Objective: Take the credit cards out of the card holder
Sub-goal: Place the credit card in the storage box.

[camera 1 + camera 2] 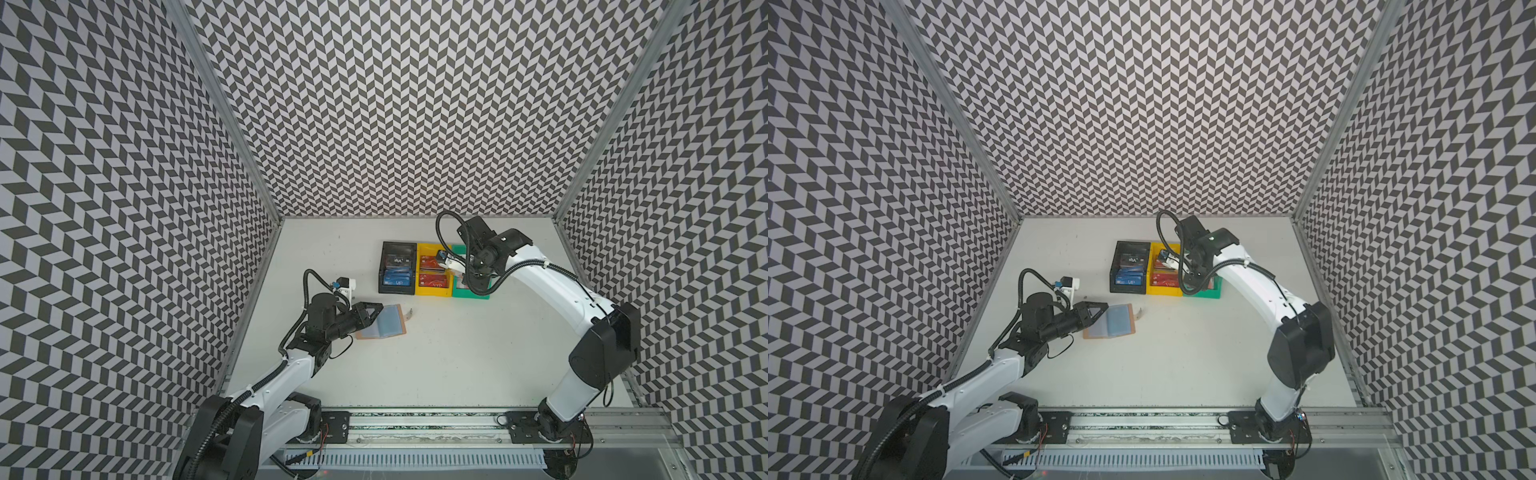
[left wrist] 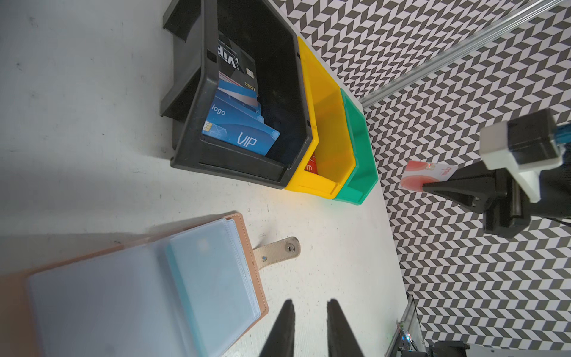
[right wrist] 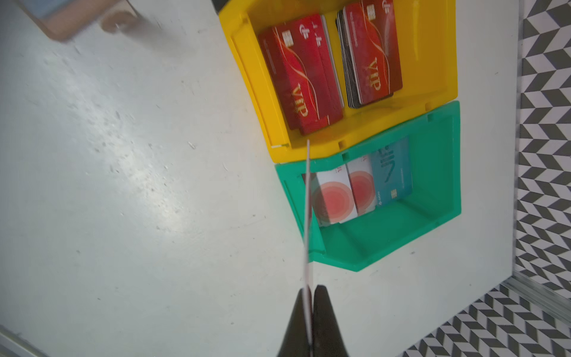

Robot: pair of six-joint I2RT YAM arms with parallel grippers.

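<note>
The tan card holder point(image 1: 386, 323) point(image 2: 139, 287) lies open on the white table, pale blue-grey sleeves up, snap tab point(image 2: 278, 248) spread beside it. My left gripper point(image 2: 310, 301) point(image 1: 376, 308) hovers at the holder's edge, open, with nothing between its fingers. My right gripper point(image 3: 309, 289) is shut on a pale credit card with red circles point(image 2: 428, 176), seen edge-on point(image 3: 307, 216) in the right wrist view. It holds the card above the near rim of the green bin point(image 3: 386, 241). No card shows in the sleeves.
Three bins stand side by side at the back. The black bin point(image 2: 234, 163) holds blue VIP cards point(image 2: 244, 136). The yellow bin point(image 3: 247, 77) holds red VIP cards point(image 3: 302, 77). The green bin holds pale red-circle cards point(image 3: 335, 197) and a teal VIP card point(image 3: 392, 170). Patterned walls enclose the table.
</note>
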